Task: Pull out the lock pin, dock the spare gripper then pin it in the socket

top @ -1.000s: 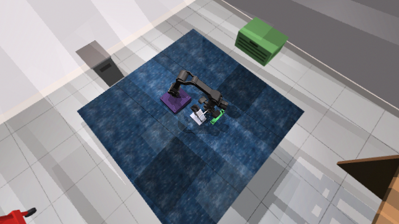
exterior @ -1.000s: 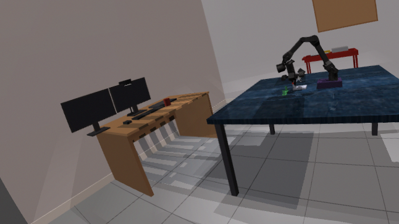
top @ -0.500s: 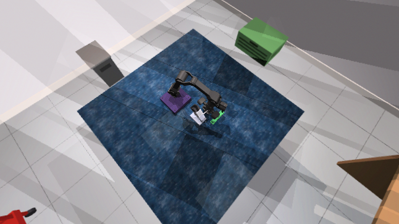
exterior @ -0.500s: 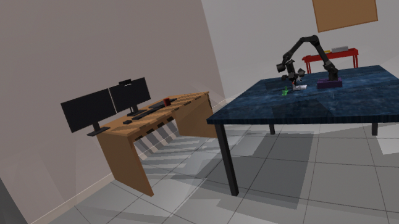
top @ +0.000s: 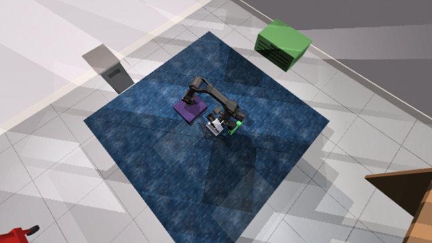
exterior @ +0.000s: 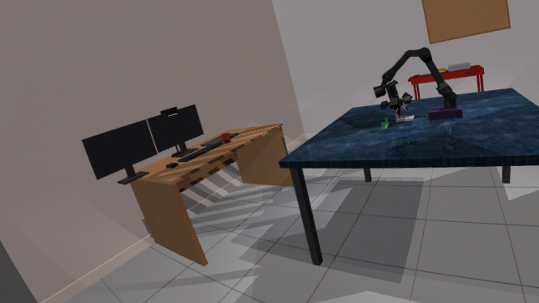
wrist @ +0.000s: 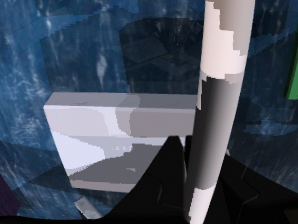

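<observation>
Hard-edged shadows across floor; wrist view coarse, pale glare.

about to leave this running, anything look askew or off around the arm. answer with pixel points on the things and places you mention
Nothing on the table (top: 187,167) (exterior: 417,143) looks spilled or broken. The pale rod (wrist: 225,100) at the gripper (wrist: 181,145) leans a little in the wrist view, perhaps just the camera angle.
</observation>
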Tool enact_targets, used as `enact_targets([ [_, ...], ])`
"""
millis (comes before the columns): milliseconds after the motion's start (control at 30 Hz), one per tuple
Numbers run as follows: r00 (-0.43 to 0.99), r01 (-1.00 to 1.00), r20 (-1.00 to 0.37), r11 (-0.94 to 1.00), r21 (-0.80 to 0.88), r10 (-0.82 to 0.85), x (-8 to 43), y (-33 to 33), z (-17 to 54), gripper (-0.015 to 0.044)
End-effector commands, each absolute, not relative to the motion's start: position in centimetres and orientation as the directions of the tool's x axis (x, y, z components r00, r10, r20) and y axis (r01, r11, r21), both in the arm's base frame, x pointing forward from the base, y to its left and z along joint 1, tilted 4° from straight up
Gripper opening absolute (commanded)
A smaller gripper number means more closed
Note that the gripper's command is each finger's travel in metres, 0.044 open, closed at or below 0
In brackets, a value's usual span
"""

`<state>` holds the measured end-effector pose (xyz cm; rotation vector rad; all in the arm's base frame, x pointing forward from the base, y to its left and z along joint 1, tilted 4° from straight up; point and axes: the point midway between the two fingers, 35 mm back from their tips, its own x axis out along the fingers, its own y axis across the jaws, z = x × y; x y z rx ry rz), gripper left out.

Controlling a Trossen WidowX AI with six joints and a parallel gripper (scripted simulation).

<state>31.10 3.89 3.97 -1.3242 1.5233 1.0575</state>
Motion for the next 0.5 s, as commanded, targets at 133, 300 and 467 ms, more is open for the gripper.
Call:
enact_targets([
  [133, -0.094, -0.994, -0.953, 0.088, 0.071, -0.288, 31.10, 3.75, 3.98, 0.0053],
  [300, -0.094, -0.994, -0.953, 0.088, 0.071, -0.288, 31.10, 3.75, 3.98, 0.0184],
  [467, -0.094, -0.994, -0.953, 0.088, 0.071, -0.288, 31.10, 3.75, 3.98, 0.0200],
])
